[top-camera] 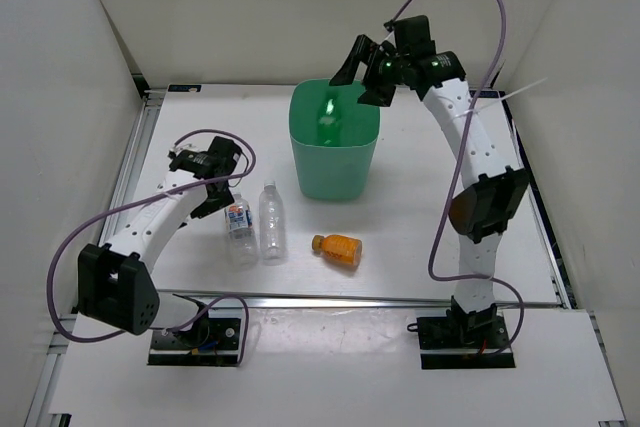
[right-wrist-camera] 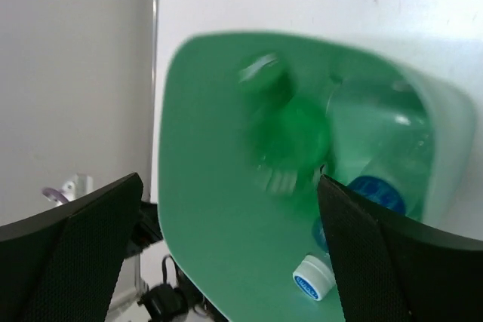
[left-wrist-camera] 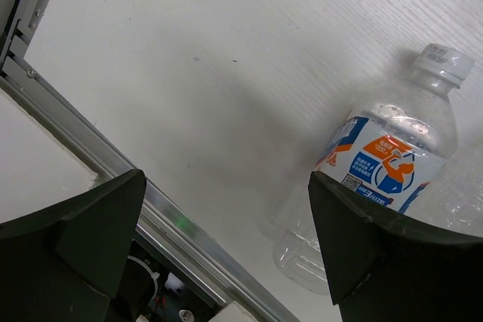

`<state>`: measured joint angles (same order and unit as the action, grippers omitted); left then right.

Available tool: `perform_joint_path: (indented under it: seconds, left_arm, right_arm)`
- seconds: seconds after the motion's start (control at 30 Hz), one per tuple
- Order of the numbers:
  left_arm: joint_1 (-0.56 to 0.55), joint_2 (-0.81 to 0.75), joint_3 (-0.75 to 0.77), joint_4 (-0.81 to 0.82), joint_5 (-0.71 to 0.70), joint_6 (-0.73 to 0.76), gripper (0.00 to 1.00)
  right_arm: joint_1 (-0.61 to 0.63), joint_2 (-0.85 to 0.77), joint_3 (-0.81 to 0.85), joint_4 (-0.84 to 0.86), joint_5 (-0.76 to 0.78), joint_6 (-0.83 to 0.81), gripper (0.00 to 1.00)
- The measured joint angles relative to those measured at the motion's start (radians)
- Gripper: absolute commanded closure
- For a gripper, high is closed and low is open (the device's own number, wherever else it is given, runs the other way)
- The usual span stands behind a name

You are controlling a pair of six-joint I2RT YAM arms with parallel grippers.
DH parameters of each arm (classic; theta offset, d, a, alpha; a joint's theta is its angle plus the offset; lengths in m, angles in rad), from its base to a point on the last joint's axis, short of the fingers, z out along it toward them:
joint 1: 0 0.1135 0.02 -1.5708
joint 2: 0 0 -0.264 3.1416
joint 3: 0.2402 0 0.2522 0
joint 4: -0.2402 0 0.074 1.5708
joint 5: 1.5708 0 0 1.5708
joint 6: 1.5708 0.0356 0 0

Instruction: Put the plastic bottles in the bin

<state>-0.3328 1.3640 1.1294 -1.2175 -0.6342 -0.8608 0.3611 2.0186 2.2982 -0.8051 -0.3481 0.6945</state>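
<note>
The mint-green bin stands mid-table. My right gripper is open and empty above its far rim. A green bottle, blurred, is inside the bin's mouth; in the right wrist view it sits between my open right gripper's fingers and below them, beside a blue-label bottle lying in the bin. My left gripper is open and empty just left of the white-label bottle, which lies beside the right finger of that gripper. A plain clear bottle and an orange bottle lie on the table.
A metal rail runs along the table's left edge close to my left gripper. White walls enclose the table on the left, back and right. A white-and-blue cap is on the blue-label bottle in the bin.
</note>
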Motion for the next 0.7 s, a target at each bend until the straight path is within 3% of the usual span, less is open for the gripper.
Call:
perform_joint_path:
  seconds: [0.17, 0.33, 0.5, 0.7]
  left_arm:
    - [0.0, 0.01, 0.017, -0.005, -0.012, 0.0, 0.0]
    - [0.001, 0.014, 0.033, 0.0, -0.013, 0.007, 0.0]
    - [0.04, 0.021, 0.009, 0.085, 0.103, 0.062, 0.0]
    - [0.068, 0.023, -0.056, 0.202, 0.277, 0.134, 0.0]
  right_arm:
    - [0.026, -0.024, -0.006, -0.054, 0.019, -0.051, 0.0]
    - [-0.023, -0.224, -0.132, -0.067, 0.066, -0.084, 0.0]
    - [-0.078, -0.381, -0.209, -0.071, 0.068, -0.111, 0.0]
    - [-0.086, -0.393, -0.254, -0.107, 0.057, -0.139, 0.0]
